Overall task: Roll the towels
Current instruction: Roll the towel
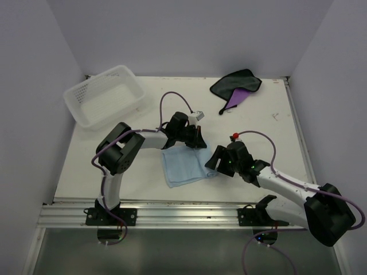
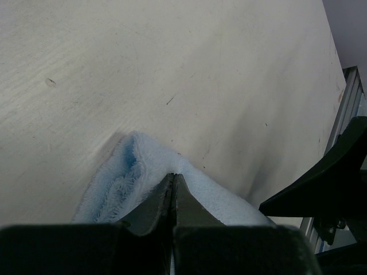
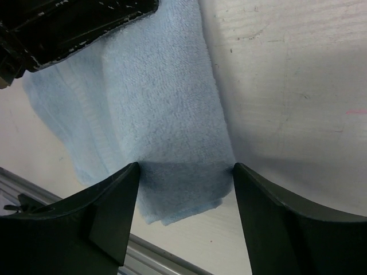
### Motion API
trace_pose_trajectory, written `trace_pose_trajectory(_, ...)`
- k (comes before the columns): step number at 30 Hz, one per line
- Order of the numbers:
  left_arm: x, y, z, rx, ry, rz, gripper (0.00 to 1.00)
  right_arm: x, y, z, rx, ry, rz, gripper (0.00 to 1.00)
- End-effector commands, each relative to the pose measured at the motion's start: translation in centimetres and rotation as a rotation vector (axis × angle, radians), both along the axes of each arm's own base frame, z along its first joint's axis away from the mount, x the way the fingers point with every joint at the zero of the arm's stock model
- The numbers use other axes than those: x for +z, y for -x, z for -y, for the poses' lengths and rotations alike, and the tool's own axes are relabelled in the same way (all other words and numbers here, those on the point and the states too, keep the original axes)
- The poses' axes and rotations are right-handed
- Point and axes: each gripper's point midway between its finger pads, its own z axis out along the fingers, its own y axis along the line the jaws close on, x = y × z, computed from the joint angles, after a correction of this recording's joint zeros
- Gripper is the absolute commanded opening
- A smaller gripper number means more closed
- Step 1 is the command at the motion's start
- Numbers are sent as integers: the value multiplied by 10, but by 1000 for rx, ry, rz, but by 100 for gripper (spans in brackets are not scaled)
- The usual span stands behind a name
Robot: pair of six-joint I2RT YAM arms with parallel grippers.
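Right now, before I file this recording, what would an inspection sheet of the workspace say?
Surface: white tabletop, lightly scuffed.
Job's things: light blue terry towel near centre, partly rolled; purple towel with dark grey face crumpled, far right.
Clutter: white plastic lattice basket far left, nothing seen inside.
Grippers: left gripper shut on the blue towel's far edge; right gripper open, straddling its right end.
Cables: purple cables loop clear of both towels.
Surroundings: pale walls; metal rail along near edge.

White lattice basket [image 1: 106, 96] at far-left corner, pale table [image 1: 258, 123]
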Motion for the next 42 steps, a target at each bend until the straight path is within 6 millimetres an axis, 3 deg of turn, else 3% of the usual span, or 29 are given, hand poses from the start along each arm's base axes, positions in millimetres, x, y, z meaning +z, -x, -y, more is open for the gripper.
trace_pose_trajectory(1, -4, -9, -10, 31, -49, 36, 0, -4, -4, 0, 27, 27, 12, 72)
trace_pose_trajectory(5, -4, -9, -11, 34, -51, 36, 0, -6, -5, -6, 55, 15, 11, 82)
trace_pose_trajectory(11, -5, -9, -11, 35, -55, 34, 0, 11, -9, -5, 73, 14, 76, 91)
trace_pose_trajectory(17, -6, -8, -12, 36, -54, 31, 0, 23, -12, 1, 64, 38, 106, 91)
trace_pose_trajectory(23, -3, -8, -13, 37, -55, 40, 0, 22, -21, 12, 18, 12, 98, 89)
trace_pose_trajectory(30, -2, -7, -13, 38, -47, 37, 0, 22, -30, 6, 25, -46, 84, 88)
trace_pose_trajectory(42, -2, -4, -15, 47, -39, 34, 0, 3, -35, -6, 71, -65, 57, 83)
